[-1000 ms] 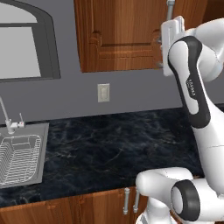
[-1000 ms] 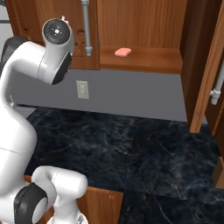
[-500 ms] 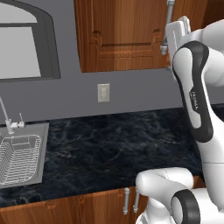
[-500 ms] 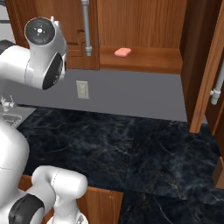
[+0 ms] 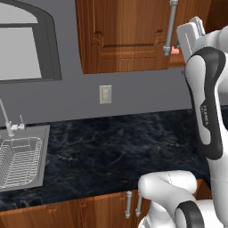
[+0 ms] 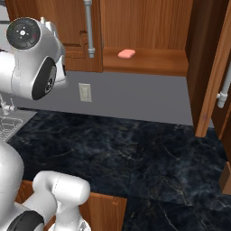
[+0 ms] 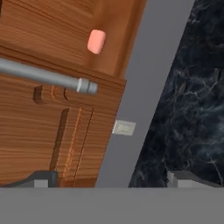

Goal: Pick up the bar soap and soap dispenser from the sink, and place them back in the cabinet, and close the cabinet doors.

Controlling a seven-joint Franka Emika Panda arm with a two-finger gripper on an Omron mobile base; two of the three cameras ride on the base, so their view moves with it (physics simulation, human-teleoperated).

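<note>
We see the bar soap [image 6: 127,53] lying flat on the bottom shelf of the cabinet [image 6: 149,63], left of the shelf's middle, with the left cabinet door [image 5: 124,35] shut and the right door [image 6: 215,85] swung open toward us. The gripper [image 7: 113,177] is raised high in front of the closed left door, its two fingertips [image 7: 41,178] spread wide with nothing between them. The sink [image 5: 38,133] sits at the far left of the dark marble counter [image 6: 135,149], a wire rack [image 5: 18,160] inside it, and a wall switch [image 5: 105,94] hangs below the cabinet.
</note>
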